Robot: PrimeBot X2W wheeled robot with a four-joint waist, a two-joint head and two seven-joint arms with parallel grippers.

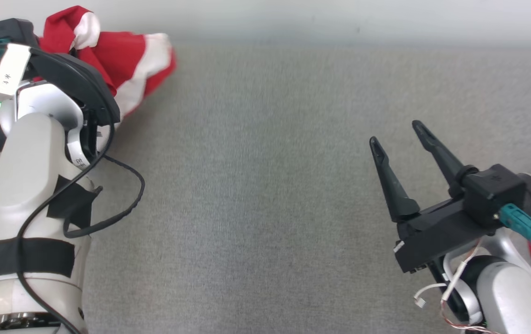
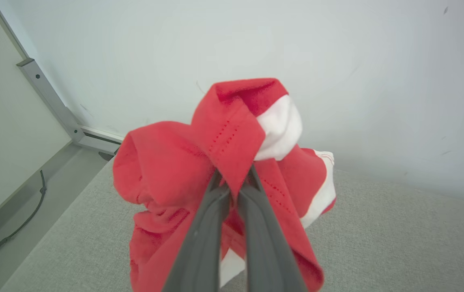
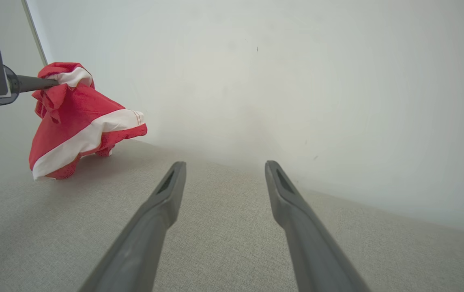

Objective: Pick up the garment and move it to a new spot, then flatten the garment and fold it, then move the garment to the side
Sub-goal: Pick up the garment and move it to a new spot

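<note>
Your left hand (image 2: 234, 180) is clenched on the red-and-white garment (image 1: 126, 60), bunched at the head view's upper left — the pick-up step. Your right hand (image 1: 395, 131), lower right, hangs released. Next, I judge: lift clear, then carry it to open counter (image 1: 256, 185).

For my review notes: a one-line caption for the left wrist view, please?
Left tool shut on a fold of the bunched red-and-white garment, over the grey table by the pale wall.

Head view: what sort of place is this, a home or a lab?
Probably a lab or test bay: a grey fabric worktop against a plain white wall, with a metal frame rail and loose cable beside it.
</note>
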